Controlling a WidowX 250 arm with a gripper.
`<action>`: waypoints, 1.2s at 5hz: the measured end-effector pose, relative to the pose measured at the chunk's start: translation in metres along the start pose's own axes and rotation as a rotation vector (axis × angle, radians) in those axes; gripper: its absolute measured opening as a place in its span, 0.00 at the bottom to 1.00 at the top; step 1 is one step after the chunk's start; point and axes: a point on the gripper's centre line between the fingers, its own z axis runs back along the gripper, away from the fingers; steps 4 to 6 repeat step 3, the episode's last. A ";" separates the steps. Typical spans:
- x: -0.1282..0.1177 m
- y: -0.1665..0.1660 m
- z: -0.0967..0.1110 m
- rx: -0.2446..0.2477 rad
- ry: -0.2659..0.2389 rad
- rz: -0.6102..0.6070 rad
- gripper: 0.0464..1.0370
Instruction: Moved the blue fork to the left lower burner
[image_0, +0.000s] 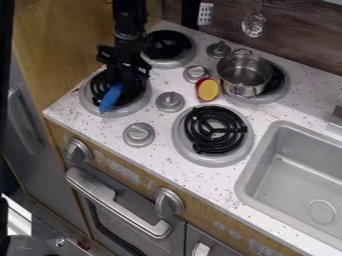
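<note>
Blue fork (110, 98) just below black gripper (125, 83), plain blue, elongated, slanted, tapering at lower end, over left lower burner (138, 105), partly across its grey rim, grip closure indeterminate, prongs indistinct.

Four round black coil burners (212, 131), four round grey knobs (169, 101) and one grey rectangular sink (244, 188) are on the speckled white counter (297, 100). There are one round shiny metal pot (242, 75), one cut red-and-yellow fruit (208, 90) and one slim blue fork (111, 96).
</note>
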 end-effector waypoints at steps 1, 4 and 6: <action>-0.001 -0.006 -0.001 -0.032 0.003 0.007 0.67; -0.016 -0.027 0.060 -0.049 -0.126 0.003 0.96; -0.016 -0.027 0.060 -0.049 -0.126 0.003 0.96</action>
